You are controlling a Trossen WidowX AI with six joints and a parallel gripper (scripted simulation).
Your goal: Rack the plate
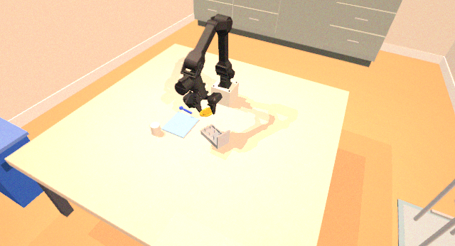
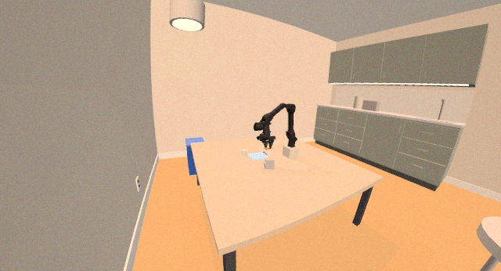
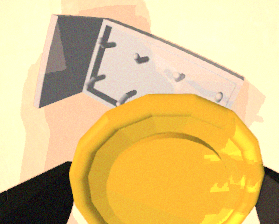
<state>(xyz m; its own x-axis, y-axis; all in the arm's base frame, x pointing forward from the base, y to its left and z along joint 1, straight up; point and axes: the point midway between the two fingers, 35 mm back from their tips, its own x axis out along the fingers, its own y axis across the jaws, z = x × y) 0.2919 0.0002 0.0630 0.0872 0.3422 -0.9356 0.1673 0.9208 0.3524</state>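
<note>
The yellow plate (image 1: 206, 111) (image 2: 268, 148) (image 3: 165, 175) is held between the gripper's fingers, one at each side of its rim. My gripper (image 1: 206, 111) (image 3: 167, 176) is shut on it and holds it above the table, near the arm's base. In the wrist view the plate's face shows broadly and its lower part is cut off by the frame. The grey dish rack (image 1: 215, 135) (image 2: 269, 164) (image 3: 155, 60) stands on the table, in front of the gripper in the top view. Its pegs and one tall end wall show. The plate hides part of the rack in the wrist view.
A light blue mat (image 1: 180, 124) (image 2: 257, 156) lies left of the rack. A blue spoon-like utensil (image 1: 185, 110) lies behind the mat. A whitish cup (image 1: 155, 129) (image 2: 244, 153) stands left of the mat. The arm's pale base block (image 1: 225, 94) (image 2: 290, 152) stands behind the rack.
</note>
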